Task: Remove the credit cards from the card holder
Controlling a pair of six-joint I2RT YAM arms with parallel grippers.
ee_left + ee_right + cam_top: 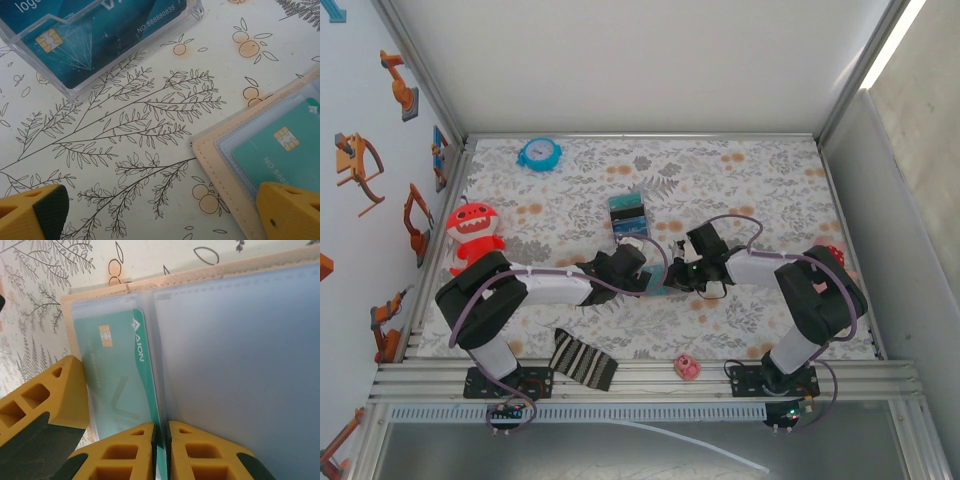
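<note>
The card holder lies open on the floral surface, near the middle and between the two arms, with its pale blue two-panel inside facing up and its tan edge showing around it. A teal card with a gold chip sits in the left panel's clear sleeve. The other panel looks bare. The right tool is over the holder's near side. Its yellow fingers are pressed almost together on the long edge of the teal card, right at the holder's middle fold. The left tool is spread wide just above the surface. One finger is over the holder's tan border at the card's end, and the other is well off to the side above the bare print. Just beyond the holder stands a clear stand with a dark blue card in it. A blue alarm clock sits at the far edge and a red toy monster at the left edge.
</note>
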